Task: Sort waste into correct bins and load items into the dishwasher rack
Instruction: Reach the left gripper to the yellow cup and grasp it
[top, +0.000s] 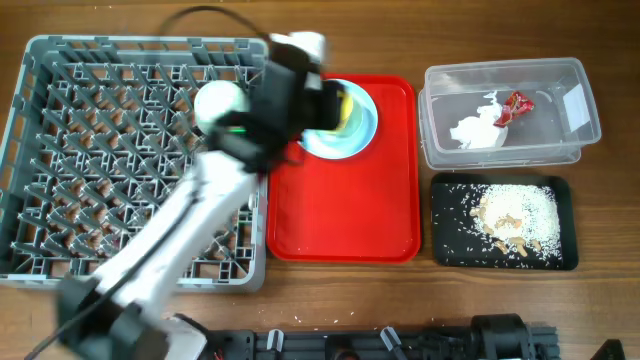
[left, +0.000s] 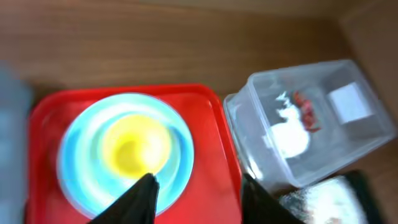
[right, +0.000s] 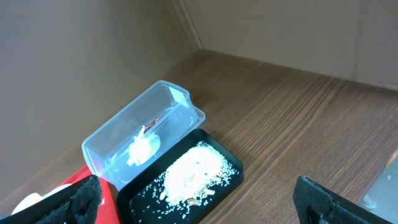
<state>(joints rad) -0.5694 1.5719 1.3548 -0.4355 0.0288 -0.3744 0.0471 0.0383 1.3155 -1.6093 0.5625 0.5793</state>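
On the bench (top: 500, 30) the grey dishwasher rack (top: 60, 150) sits far left. Beside it, the red tray (top: 340, 200) carries the light blue plate (left: 81, 155) with the yellow cup (left: 134, 149) on it. The left fingers (left: 142, 198) hover above, spread and empty. Further right, the clear tub (top: 560, 140) holds the crumpled napkin (top: 478, 130) and red wrapper (top: 517, 104), and the black tray (top: 445, 215) beside it holds rice crumbs (top: 515, 210). The right fingers (right: 74, 200) are spread wide, holding nothing.
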